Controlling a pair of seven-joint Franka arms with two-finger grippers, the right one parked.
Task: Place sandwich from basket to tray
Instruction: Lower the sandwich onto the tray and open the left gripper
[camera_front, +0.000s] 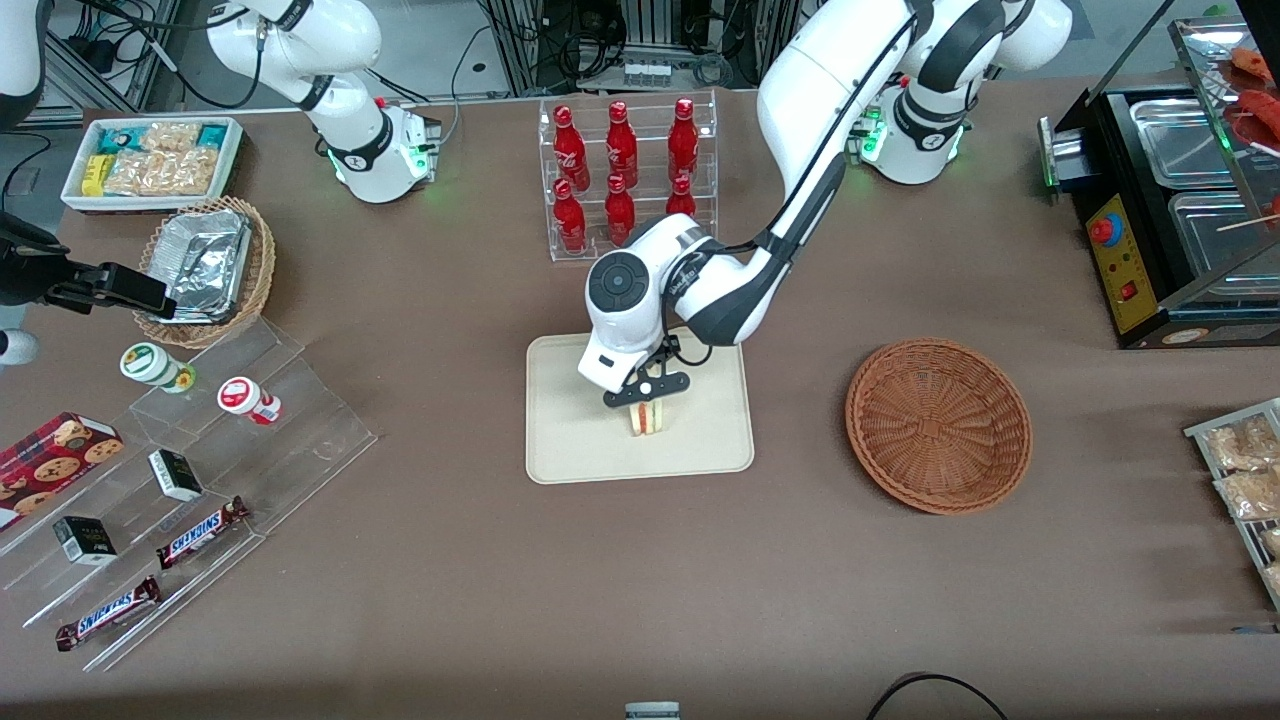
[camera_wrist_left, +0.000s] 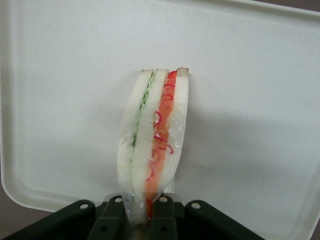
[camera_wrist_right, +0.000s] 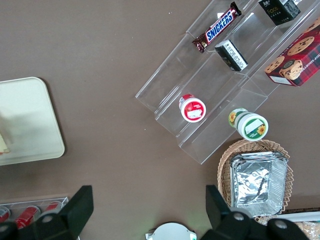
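The sandwich (camera_front: 648, 419) is a pale bread wedge with red and green filling, held over the middle of the cream tray (camera_front: 570, 440). My left gripper (camera_front: 646, 396) is shut on its upper end. In the left wrist view the sandwich (camera_wrist_left: 155, 140) hangs from the black fingers (camera_wrist_left: 167, 220), which pinch it from both sides, with the tray (camera_wrist_left: 250, 100) close beneath it. I cannot tell whether its lower edge touches the tray. The reddish-brown wicker basket (camera_front: 938, 425) stands empty on the table, toward the working arm's end.
A clear rack of red bottles (camera_front: 625, 170) stands farther from the front camera than the tray. Clear stepped shelves with snacks (camera_front: 180, 470), a tan basket of foil trays (camera_front: 205, 268) and a white bin of snack packets (camera_front: 150, 160) lie toward the parked arm's end. A black food warmer (camera_front: 1170, 200) stands at the working arm's end.
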